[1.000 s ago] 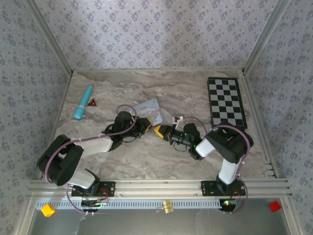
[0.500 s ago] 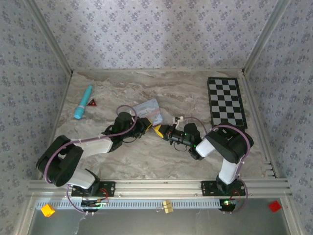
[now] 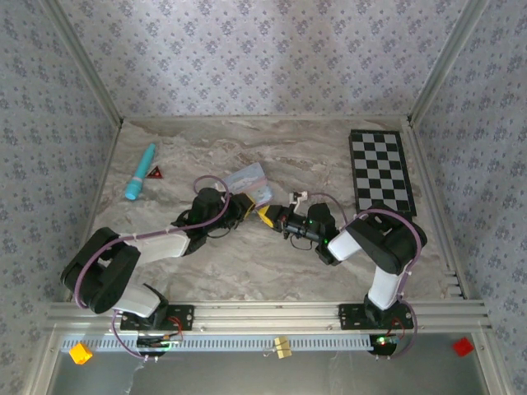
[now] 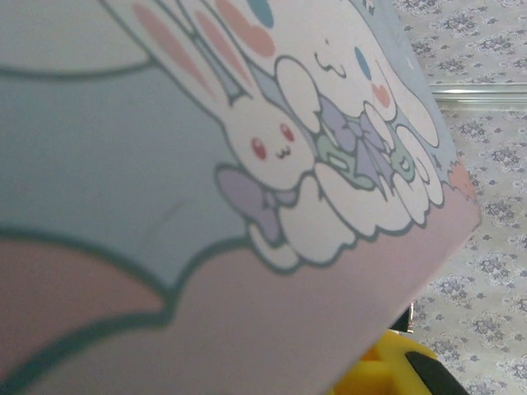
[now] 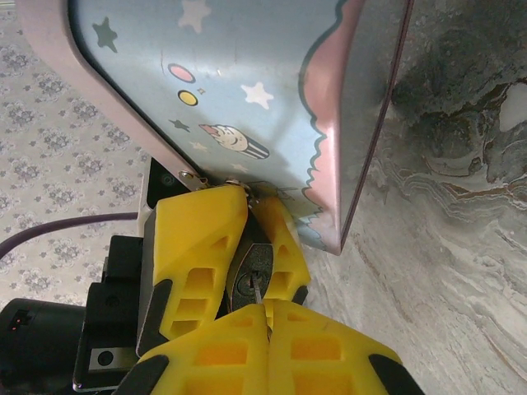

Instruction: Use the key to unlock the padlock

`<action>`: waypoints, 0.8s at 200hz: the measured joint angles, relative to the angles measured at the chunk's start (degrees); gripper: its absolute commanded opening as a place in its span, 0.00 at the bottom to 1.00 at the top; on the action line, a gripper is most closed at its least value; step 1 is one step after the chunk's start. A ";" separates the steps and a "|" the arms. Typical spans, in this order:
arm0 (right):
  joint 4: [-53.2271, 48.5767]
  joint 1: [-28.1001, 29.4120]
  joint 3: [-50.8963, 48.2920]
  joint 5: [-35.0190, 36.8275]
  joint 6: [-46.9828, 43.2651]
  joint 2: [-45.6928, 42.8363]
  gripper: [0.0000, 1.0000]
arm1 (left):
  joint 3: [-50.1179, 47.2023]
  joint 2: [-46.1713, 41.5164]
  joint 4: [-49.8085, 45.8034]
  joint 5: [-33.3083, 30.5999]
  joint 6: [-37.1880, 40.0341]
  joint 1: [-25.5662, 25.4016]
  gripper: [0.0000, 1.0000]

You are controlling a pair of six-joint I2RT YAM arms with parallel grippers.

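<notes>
**Key at the keyhole, padlock pinched beside the tin**

Since a second ago the spot where the two grippers meet has crept slightly toward the far wall, and the cartoon tin (image 3: 249,181) beside them has shifted a little with it.

The padlock (image 5: 251,276) is tiny. The right wrist view shows it end-on as a dark grey, rounded face with a round silvery keyhole cylinder in the middle. Its shackle is hidden behind the fingers. It sits off the marble-patterned table (image 3: 247,271), just under the tin's lower edge, wedged between two yellow fingers (image 5: 198,247) of the left gripper (image 3: 245,209), which is clamped on it from both sides.

The key (image 5: 258,291) shows as a thin silvery blade with its tip at the keyhole. It juts from the right gripper (image 5: 265,319), whose yellow fingers are pressed together around it.

Counted: one padlock, one key, and one pale blue and pink tin printed with white rabbits and stars. Well apart at the far left lie one turquoise tube (image 3: 140,171) and, just beside it, one small red-and-black triangle (image 3: 154,172). One black-and-white checkerboard (image 3: 380,171) lies at the far right.
</notes>
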 measured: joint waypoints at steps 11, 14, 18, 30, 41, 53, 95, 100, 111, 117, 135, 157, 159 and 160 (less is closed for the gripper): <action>-0.11 0.00 0.00 0.00 0.00 0.00 0.00 | 0.00 0.28 0.26 -0.02 0.00 -0.07 0.00; -0.13 0.00 0.00 0.00 0.00 0.00 0.00 | 0.02 0.39 0.31 -0.04 0.02 -0.11 0.00; -0.24 -0.02 0.00 0.00 -0.02 0.00 0.00 | 0.02 0.46 0.33 -0.09 0.02 -0.11 0.00; -0.50 0.00 0.00 0.00 -0.02 0.00 0.00 | 0.02 0.61 0.35 -0.09 0.02 -0.13 0.00; -0.57 0.00 0.00 0.00 -0.02 0.00 0.00 | 0.04 0.70 0.33 -0.17 0.07 -0.17 0.00; -0.81 0.00 0.00 -0.02 -0.02 0.00 0.00 | 0.07 0.79 0.20 -0.44 0.26 -0.31 0.00; -1.70 0.04 0.00 0.02 -0.09 0.00 0.00 | 0.44 1.64 -0.15 -1.11 1.11 -0.72 0.00; -1.88 0.04 0.00 0.04 -0.11 0.02 0.00 | 0.57 1.97 -0.13 -1.25 1.11 -0.76 0.00; -2.27 0.13 0.00 0.11 -0.26 0.09 0.00 | 0.96 2.71 -0.15 -1.29 1.14 -0.87 0.00; -2.43 0.28 0.00 0.22 -0.33 0.15 0.00 | 1.20 3.13 -0.13 -1.29 1.14 -0.92 0.00; -2.69 0.79 0.00 0.24 -0.55 0.22 0.00 | 1.64 4.07 -0.17 -1.38 1.16 -1.20 0.01; -2.69 1.07 -0.02 0.35 -1.05 0.20 0.00 | 1.95 4.24 -0.66 -1.36 1.55 -1.36 0.02; -2.69 1.07 -0.04 0.37 -1.11 0.20 0.00 | 1.97 4.24 -0.81 -1.40 1.55 -1.38 0.02; -2.67 1.07 -0.07 0.42 -1.14 0.20 0.00 | 1.99 4.24 -0.85 -1.42 1.57 -1.40 0.02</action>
